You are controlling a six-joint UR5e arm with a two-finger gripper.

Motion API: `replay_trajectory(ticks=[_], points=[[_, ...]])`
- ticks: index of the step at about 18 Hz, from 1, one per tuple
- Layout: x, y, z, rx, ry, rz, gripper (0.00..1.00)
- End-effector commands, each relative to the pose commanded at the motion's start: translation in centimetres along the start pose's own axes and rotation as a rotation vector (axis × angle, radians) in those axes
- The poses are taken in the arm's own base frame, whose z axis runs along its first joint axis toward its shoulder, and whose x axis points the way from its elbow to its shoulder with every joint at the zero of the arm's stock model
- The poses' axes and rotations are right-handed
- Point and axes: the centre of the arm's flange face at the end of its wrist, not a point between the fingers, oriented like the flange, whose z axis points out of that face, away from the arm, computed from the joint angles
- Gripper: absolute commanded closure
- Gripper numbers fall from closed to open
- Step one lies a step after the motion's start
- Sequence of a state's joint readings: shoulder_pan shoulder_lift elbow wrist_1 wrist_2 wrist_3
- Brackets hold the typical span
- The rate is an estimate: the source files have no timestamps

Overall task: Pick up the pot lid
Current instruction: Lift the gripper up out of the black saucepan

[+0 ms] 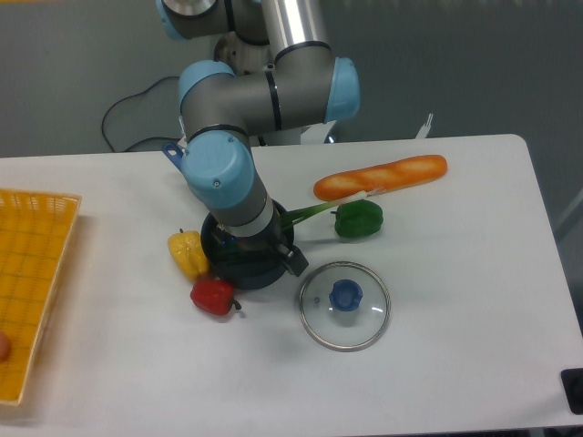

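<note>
Gripper (293, 261) is at the black pot (248, 271), fingers mostly hidden, can't tell whether parted or closed. Pot lid (322, 328), glass, blue knob, lies flat near it on white table (455, 364). Red vegetable (212, 296), yellow vegetable (189, 253) beside pot; yellow-orange crate (36, 241); dark backdrop (455, 55).

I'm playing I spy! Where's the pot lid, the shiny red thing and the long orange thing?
Pot lid (346, 295): camera view, on its blue knob.
Shiny red thing (211, 297): camera view, on its round middle.
Long orange thing (383, 177): camera view, about halfway along it.
</note>
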State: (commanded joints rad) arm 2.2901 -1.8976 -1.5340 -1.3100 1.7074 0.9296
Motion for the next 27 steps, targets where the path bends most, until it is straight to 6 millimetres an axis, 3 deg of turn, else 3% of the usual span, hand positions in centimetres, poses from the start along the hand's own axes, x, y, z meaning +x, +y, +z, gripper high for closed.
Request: replay_trajectory(ticks=[6,16,27], points=[[-0.1,0.5,-1.0,0.054,0.017,0.042,0.0],[0.0,0.7,0.9,0.103,0.044,0.018,0.0],[-0.8,1.4,1.6,0.124,0.066,-0.051,0.0]])
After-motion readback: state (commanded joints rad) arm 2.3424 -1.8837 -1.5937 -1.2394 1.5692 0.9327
